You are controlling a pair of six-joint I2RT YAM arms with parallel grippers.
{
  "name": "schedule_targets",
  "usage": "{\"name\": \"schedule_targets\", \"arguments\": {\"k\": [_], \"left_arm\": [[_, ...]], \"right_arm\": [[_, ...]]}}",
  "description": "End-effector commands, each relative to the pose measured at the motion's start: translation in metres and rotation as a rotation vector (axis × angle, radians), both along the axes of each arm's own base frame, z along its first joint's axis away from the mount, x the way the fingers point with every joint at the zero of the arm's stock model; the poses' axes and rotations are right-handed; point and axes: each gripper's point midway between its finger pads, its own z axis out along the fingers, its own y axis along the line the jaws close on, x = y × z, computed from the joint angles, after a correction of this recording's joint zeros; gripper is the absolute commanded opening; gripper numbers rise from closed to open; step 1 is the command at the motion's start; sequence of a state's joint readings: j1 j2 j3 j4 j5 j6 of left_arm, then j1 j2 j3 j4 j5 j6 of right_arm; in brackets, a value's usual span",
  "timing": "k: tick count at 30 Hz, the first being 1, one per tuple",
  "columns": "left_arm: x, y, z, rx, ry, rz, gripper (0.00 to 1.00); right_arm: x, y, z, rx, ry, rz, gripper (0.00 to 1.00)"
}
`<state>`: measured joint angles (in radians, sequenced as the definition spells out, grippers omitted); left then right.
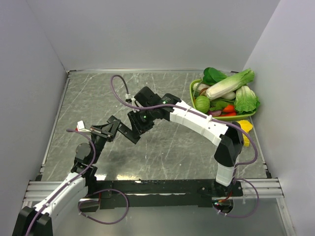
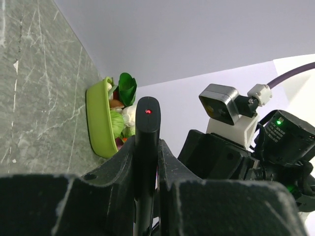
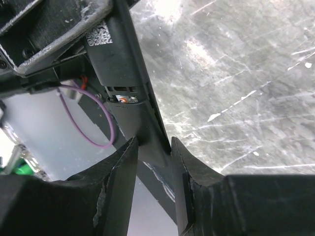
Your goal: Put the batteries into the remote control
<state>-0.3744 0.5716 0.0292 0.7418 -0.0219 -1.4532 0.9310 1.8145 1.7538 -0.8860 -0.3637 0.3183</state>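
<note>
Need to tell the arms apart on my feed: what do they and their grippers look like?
Both match: the left arm and right arm have white shells over black joints, each trailed by a purple cable. The left gripper and right gripper are matte black with scuffed, blocky fingers. A green light glows on the right wrist, beside a grey-and-white camera housing.

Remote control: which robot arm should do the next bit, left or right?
Probably right. The left gripper is shut on the remote control, holding it above the table. The right gripper straddles its other end, so it can work there.
</note>
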Motion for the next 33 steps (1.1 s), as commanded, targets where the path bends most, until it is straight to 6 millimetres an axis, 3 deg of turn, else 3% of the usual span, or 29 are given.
{"name": "schedule_targets", "arguments": {"k": [1, 21, 29, 33], "left_arm": [[-0.023, -0.004, 0.060, -0.173, -0.163, -0.096, 0.05], [-0.005, 0.006, 0.034, -0.284, 0.000, -0.038, 0.05], [0.007, 0.007, 0.019, -0.211, 0.054, 0.010, 0.05], [0.012, 0.008, 0.013, -0.087, 0.047, 0.051, 0.04]], "right_arm": [[0.036, -0.002, 0.008, 0.069, -0.074, -0.118, 0.39], [0.057, -0.010, -0.004, 0.149, -0.012, -0.209, 0.33], [0.066, -0.014, -0.001, 0.143, -0.052, -0.221, 0.33], [0.066, -0.021, -0.007, 0.133, -0.104, -0.183, 0.39]]}}
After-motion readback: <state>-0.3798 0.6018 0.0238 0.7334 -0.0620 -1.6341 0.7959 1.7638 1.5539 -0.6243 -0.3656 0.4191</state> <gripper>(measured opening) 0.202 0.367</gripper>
